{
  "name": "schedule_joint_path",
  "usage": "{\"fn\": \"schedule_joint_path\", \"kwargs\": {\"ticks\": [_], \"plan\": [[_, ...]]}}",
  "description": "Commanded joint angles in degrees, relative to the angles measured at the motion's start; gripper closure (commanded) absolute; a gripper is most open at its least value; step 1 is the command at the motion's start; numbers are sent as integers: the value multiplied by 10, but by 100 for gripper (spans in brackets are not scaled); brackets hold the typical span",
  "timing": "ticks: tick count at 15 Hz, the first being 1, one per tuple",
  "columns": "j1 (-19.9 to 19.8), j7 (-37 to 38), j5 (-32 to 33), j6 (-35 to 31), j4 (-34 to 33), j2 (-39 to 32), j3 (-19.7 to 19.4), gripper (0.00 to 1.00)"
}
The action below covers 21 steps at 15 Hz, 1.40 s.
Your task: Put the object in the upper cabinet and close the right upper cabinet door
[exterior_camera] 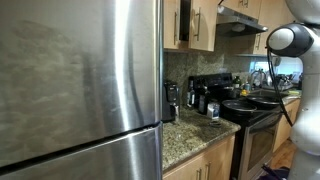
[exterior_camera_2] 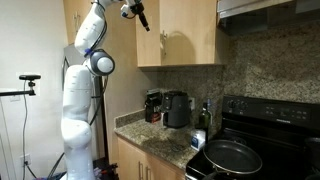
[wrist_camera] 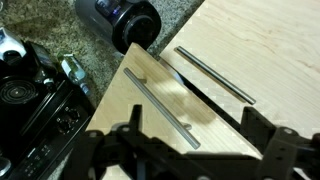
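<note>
So the claw (exterior_camera_2: 137, 12) is way up by the top front corner of the cabinet (exterior_camera_2: 185, 35), on the end of the white arm (exterior_camera_2: 85, 60), which stretches up from beside the counter (exterior_camera_2: 160, 138). The wrist view looks straight down the cabinet front. The claw's fingers (wrist_camera: 270, 155) are spread wide with only the cabinet front showing between them, so it's released and not gripping anything.

Two slim bar handles (wrist_camera: 160, 105) run side by side on the two doors, with a dark seam between them. From that angle I honestly can't tell which door is which. In an exterior view the right door (exterior_camera: 206, 25) sits next to its twin and looks ajar. It's pretty small in the picture though, so I wouldn't swear to it.

Under the cabinet a black air fryer (exterior_camera_2: 177, 108) stands on the granite counter, with a smaller dark appliance (exterior_camera_2: 153, 105) just beside it. Lower down and off to the side of the cabinet is the stove (exterior_camera_2: 275, 125), with a dark pan (exterior_camera_2: 232, 155) on it and the hood (exterior_camera_2: 268, 10) above. A big steel fridge (exterior_camera: 80, 80) fills the near side of an exterior view, and the cabinet peeks out past its edge. Which bit of counter clutter is the object for the cabinet, I can't tell.
</note>
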<state>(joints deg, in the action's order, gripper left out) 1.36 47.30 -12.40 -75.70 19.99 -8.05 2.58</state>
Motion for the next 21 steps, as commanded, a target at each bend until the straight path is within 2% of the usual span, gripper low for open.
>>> {"fn": "schedule_joint_path", "kwargs": {"ticks": [1, 3, 4, 7, 8, 11, 16, 19, 21], "plan": [[-3, -1, -1, 5, 2, 0, 2, 0], [-2, -1, -1, 14, 10, -4, 2, 0], [9, 8, 22, 10, 12, -10, -2, 0], [19, 26, 39, 12, -16, -47, -6, 0], [24, 23, 49, -6, 12, -32, -8, 0], [30, 41, 66, -50, 10, -34, -11, 0], [45, 15, 82, 41, 11, -50, -9, 0], [87, 15, 158, 125, -6, -86, -10, 0], [92, 29, 142, 188, 5, -94, -3, 0]]}}
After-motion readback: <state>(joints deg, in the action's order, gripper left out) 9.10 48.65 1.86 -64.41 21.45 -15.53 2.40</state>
